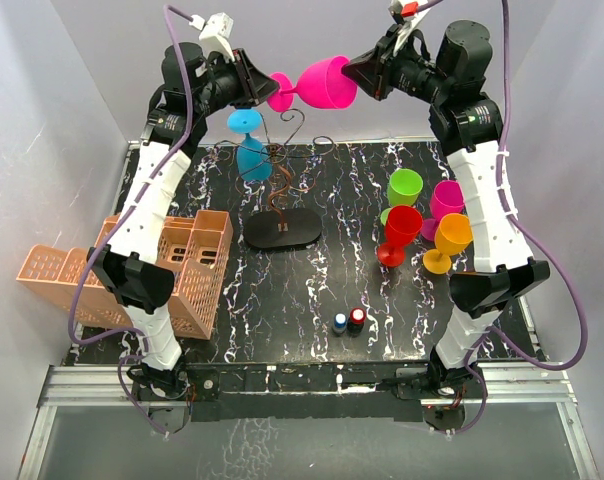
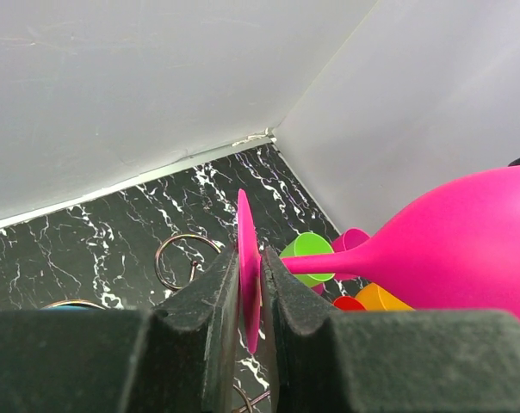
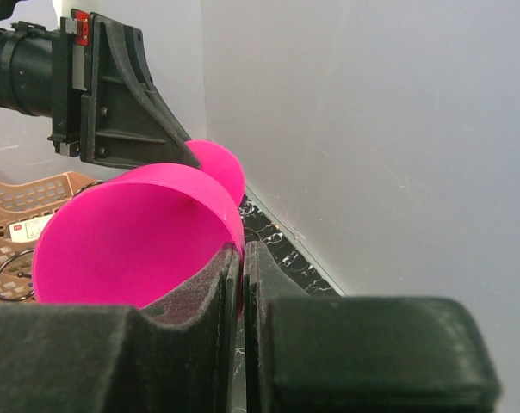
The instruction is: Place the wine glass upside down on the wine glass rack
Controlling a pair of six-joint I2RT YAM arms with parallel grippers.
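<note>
Pinching with the left gripper [image 2: 250,280], lower centre, narrowly on the wine glass [image 2: 467,249] foot, clamping its rim with the right gripper [image 3: 243,258], judging it light, stiff, slick plastic.

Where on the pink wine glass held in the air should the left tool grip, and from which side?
Best grip the pink wine glass by its foot disc, left tool coming edge-on from the left: the disc is thin and upright, and the right tool holds the bowl rim.

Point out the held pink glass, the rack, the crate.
held pink wine glass [image 1: 327,82]: top external view, bowl.
wine glass rack [image 1: 302,225]: top external view, oval base.
orange crate [image 1: 204,262]: top external view, lattice wall.
</note>
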